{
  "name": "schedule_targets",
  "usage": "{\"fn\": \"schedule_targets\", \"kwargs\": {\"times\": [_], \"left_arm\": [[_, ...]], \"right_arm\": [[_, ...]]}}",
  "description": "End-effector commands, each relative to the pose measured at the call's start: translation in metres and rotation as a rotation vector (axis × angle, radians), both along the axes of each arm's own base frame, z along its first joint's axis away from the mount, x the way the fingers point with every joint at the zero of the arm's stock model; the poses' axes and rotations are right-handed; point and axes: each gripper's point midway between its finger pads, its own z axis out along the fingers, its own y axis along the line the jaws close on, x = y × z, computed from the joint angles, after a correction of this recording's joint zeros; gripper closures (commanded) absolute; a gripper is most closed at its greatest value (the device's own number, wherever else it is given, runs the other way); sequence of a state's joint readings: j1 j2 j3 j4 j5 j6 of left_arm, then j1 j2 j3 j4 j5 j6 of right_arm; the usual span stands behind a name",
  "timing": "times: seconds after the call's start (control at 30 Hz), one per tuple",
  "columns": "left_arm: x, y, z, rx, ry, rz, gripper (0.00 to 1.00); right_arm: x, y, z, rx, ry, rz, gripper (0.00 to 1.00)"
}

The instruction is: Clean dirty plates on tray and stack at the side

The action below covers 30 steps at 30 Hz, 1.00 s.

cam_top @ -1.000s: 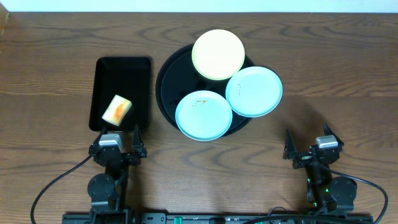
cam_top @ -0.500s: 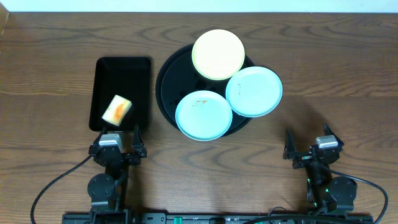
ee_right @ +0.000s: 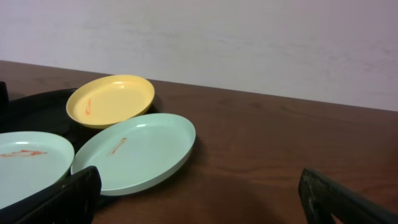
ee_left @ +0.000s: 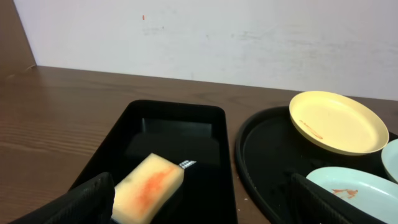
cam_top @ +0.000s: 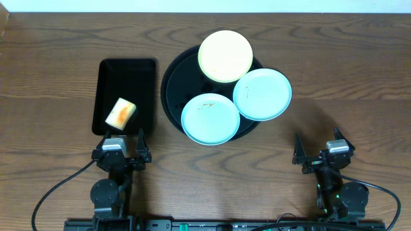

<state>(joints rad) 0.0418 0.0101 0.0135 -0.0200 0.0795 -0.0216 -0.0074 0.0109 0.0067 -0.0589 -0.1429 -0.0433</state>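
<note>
On the round black tray (cam_top: 172,83) lie three plates. A pale yellow plate (cam_top: 225,56) sits at the back, a blue-green plate (cam_top: 210,119) with an orange smear at the front left, and another blue-green plate (cam_top: 262,94) overhangs the rim at the right. The wrist views show the yellow plate (ee_left: 336,121) (ee_right: 111,99) also smeared, and the right blue-green plate (ee_right: 134,152) too. My left gripper (cam_top: 122,145) stands open near the table's front edge, below the rectangular tray. My right gripper (cam_top: 318,147) stands open at the front right, with nothing between its fingers.
A smaller rectangular black tray (cam_top: 142,77) lies left of the round one and holds a yellow sponge (cam_top: 121,113) with an orange stain. In the left wrist view the sponge (ee_left: 149,186) lies just ahead of my open fingers. Bare wooden table (cam_top: 347,90) lies to the right.
</note>
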Motion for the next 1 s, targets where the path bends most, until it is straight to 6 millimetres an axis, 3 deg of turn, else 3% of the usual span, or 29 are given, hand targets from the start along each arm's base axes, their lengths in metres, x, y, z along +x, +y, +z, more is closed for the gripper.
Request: {"fn": "schedule_targets", "kwargs": {"times": [0.0, 0.67, 0.73, 0.87, 0.97], "left_arm": [[-0.001, -0.005, -0.014, 0.009, 0.047, -0.028, 0.12], [-0.001, -0.005, -0.014, 0.01, 0.047, -0.027, 0.12], [-0.001, 0.003, -0.012, 0.016, 0.041, 0.019, 0.12], [0.001, 0.007, 0.01, 0.012, -0.045, 0.044, 0.12], [-0.003, -0.011, 0.049, 0.005, -0.145, -0.06, 0.12]], "right_arm": [[0.0, 0.001, 0.0, 0.014, 0.002, 0.008, 0.01], [0.0, 0.001, 0.0, 0.013, 0.002, 0.008, 0.01], [0.0, 0.001, 0.0, 0.013, 0.002, 0.008, 0.01], [0.0, 0.001, 0.0, 0.014, 0.002, 0.008, 0.01], [0.0, 0.001, 0.0, 0.013, 0.002, 0.008, 0.01]]}}
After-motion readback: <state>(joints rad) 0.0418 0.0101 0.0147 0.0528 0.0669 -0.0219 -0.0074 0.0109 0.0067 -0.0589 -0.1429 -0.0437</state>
